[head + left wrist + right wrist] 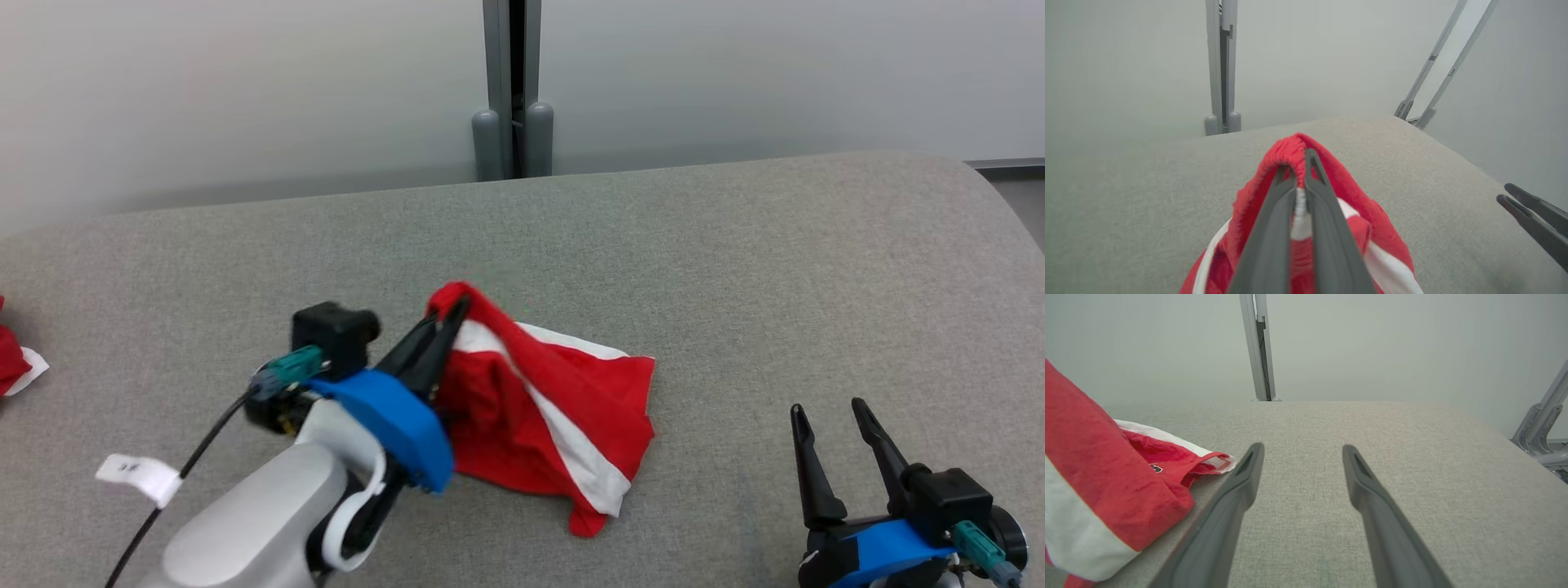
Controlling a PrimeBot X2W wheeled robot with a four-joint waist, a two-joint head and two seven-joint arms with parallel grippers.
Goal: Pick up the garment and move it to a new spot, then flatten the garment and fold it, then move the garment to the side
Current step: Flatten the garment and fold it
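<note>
Grey padded table (735,245). Left gripper (453,314) pinches a thin fold of the garment (563,408) at its raised back-left corner; lifting could pull it free. Right gripper (826,406) wide, empty.

Part of garment (555,392) hidden behind left pincer (454,314); red cloth (10,359) cut by left edge; tag (135,472) print unreadable

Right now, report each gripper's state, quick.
Left gripper: closed, pinching a raised fold of the red-and-white garment.
Right gripper: open, holding nothing.
</note>
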